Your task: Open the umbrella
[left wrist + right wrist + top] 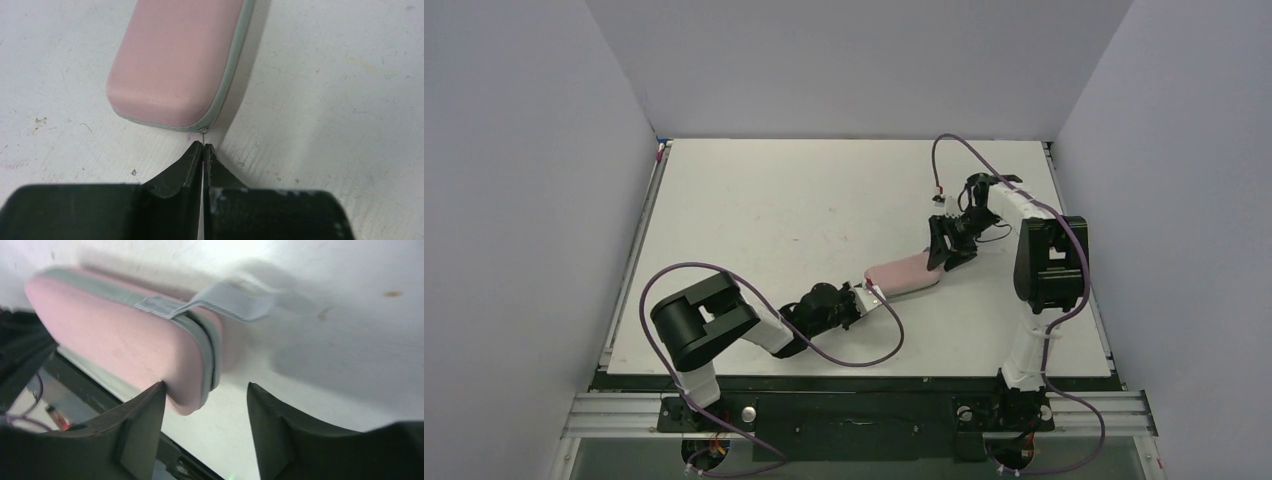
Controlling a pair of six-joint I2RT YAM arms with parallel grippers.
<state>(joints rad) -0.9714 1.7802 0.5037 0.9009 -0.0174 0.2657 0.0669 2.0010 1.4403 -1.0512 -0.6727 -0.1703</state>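
Observation:
The umbrella itself is out of view; only its closed pink oblong case (906, 272) with a grey zip seam lies on the table. My left gripper (874, 293) is at the case's near-left end. In the left wrist view the gripper (203, 145) is shut on the thin metal zip pull (202, 132) at the corner of the case (175, 60). My right gripper (946, 258) is at the far right end. In the right wrist view it (206, 387) is open, its left finger touching the case (125, 350), the end of which sits between the fingers.
A grey strap loop (225, 302) lies off the case's end on the white table (804, 200). Grey walls enclose the table on three sides. Purple cables (864, 355) trail from both arms over the near table area.

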